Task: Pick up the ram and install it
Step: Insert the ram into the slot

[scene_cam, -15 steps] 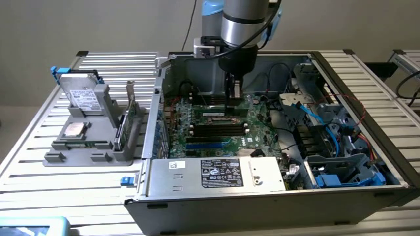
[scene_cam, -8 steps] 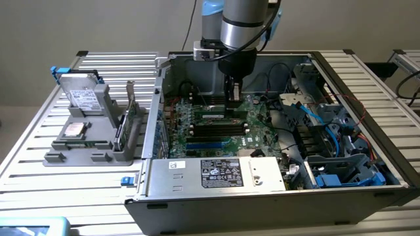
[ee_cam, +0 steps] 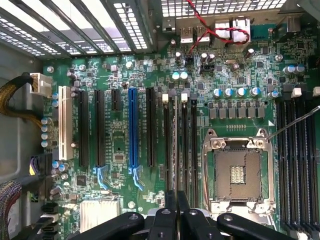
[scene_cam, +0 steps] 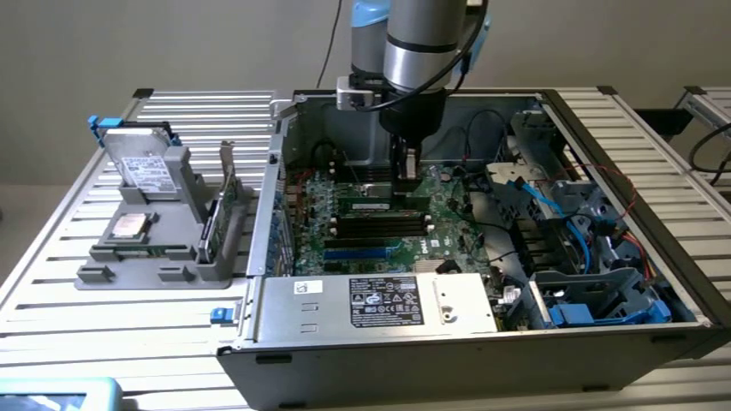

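Gripper reaching straight down into an open computer case, its two black fingers closed together on the ram; the ram sits directly under the fingertips, pinched by its upper edge, at the middle of the motherboard; in the exterior view the ram is a thin green stick standing on its long edge, its flat face with a small white label turned toward the camera, its long axis running from the exterior view's left to the exterior view's right; just below it lie the black memory slots, parallel to it; in the wrist view the ram appears edge-on as a narrow pale line leading out from between the fingertips, with black memory slots close on either side and the square processor socket beside them; whether its lower edge is seated in a slot cannot be told.
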Robot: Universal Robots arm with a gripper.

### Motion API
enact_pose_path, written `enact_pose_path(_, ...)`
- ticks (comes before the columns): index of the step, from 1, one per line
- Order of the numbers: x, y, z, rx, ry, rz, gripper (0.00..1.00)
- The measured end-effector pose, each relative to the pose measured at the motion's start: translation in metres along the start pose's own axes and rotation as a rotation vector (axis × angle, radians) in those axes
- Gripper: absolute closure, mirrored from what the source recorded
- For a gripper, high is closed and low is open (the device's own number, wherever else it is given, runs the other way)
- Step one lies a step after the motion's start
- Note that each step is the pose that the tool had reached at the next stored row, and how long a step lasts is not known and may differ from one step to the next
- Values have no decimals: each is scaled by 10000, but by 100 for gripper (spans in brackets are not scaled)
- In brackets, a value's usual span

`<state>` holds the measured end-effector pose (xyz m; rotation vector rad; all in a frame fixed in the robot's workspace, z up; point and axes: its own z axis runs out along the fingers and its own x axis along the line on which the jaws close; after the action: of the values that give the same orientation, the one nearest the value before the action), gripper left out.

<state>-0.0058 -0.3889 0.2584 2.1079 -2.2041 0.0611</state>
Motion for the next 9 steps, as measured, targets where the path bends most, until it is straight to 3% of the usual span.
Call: enact_pose_path(9,-10,-3,103,3,59,3,87)
